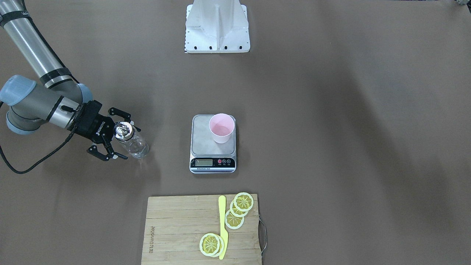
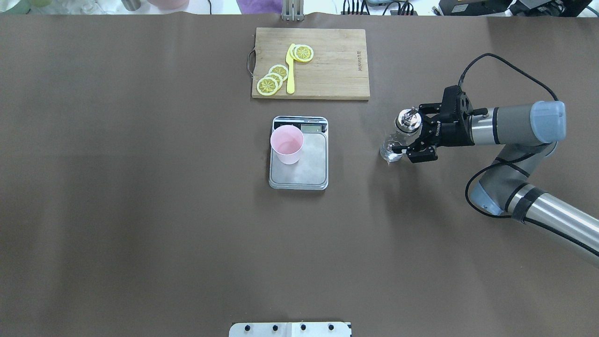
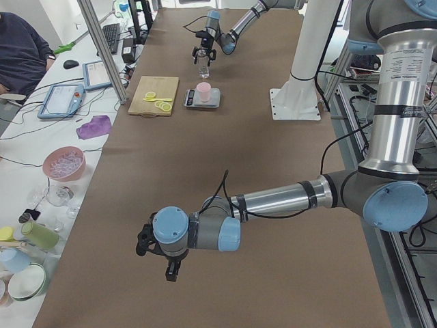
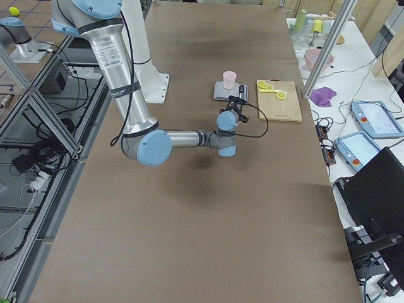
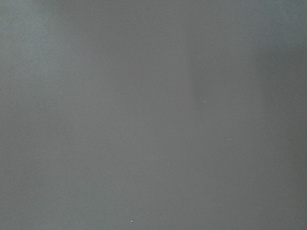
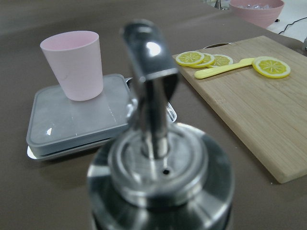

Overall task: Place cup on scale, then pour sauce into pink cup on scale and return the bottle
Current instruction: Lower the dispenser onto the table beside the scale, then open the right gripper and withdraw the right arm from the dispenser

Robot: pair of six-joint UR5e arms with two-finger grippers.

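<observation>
In the front-facing view's centre the cup (image 1: 221,128) stands on the scale (image 1: 213,145); at left the right fingers (image 1: 119,111) are spread apart, flanking the upright bottle (image 1: 134,145) on the desk (image 1: 331,147); whether the left fingers (image 3: 171,271) are spread or closed I cannot tell.

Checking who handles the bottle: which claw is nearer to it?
Right. The right claw straddles the bottle, fingers on either side; the left claw hangs far off down the table.
</observation>
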